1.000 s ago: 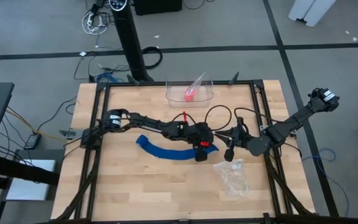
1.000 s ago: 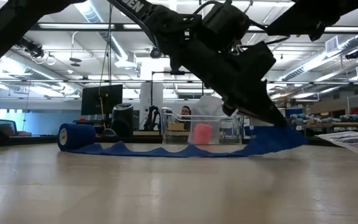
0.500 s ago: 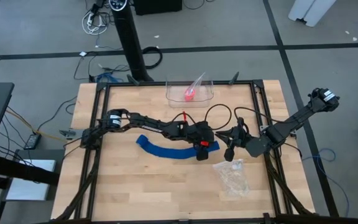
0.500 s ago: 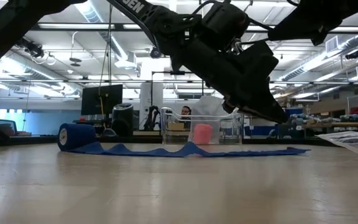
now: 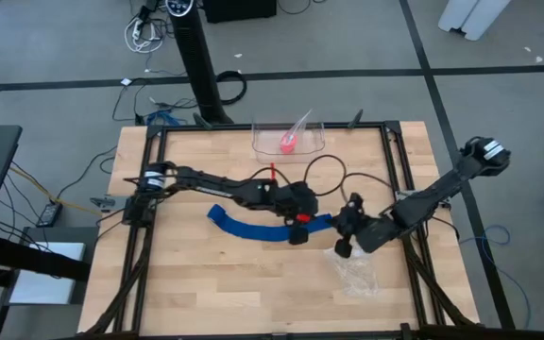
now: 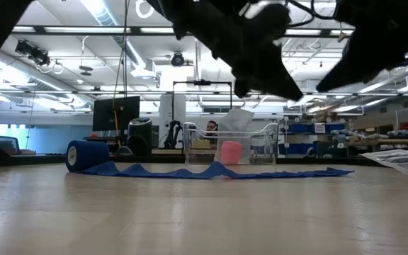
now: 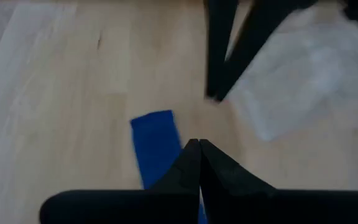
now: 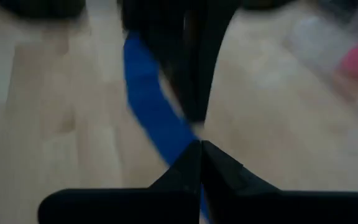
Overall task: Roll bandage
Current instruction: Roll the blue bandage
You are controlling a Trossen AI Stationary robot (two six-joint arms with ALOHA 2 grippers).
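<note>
The bright blue bandage (image 5: pixel 253 229) lies unrolled on the table. Its small rolled end (image 6: pixel 87 154) is toward the table's left and its free end (image 6: pixel 335 171) lies flat toward the right. My left gripper (image 5: pixel 297 236) is shut and hovers above the strip near the free end (image 7: pixel 154 140), clear of it in the low view (image 6: pixel 297 95). My right gripper (image 5: pixel 342 249) is shut and raised just right of the free end. The strip (image 8: pixel 151 106) shows ahead of it in the right wrist view.
A clear container (image 5: pixel 289 137) with a small pink-red roll (image 6: pixel 230 151) stands at the table's far edge. A clear plastic bag (image 5: pixel 355 274) lies on the table near my right gripper, toward the near right.
My left gripper has let go of the bandage's free end, which has dropped from a raised curl to lie flat on the table. It has then risen and drawn a little toward the table's left. My right gripper has moved toward the near edge and down, closer to the free end.
</note>
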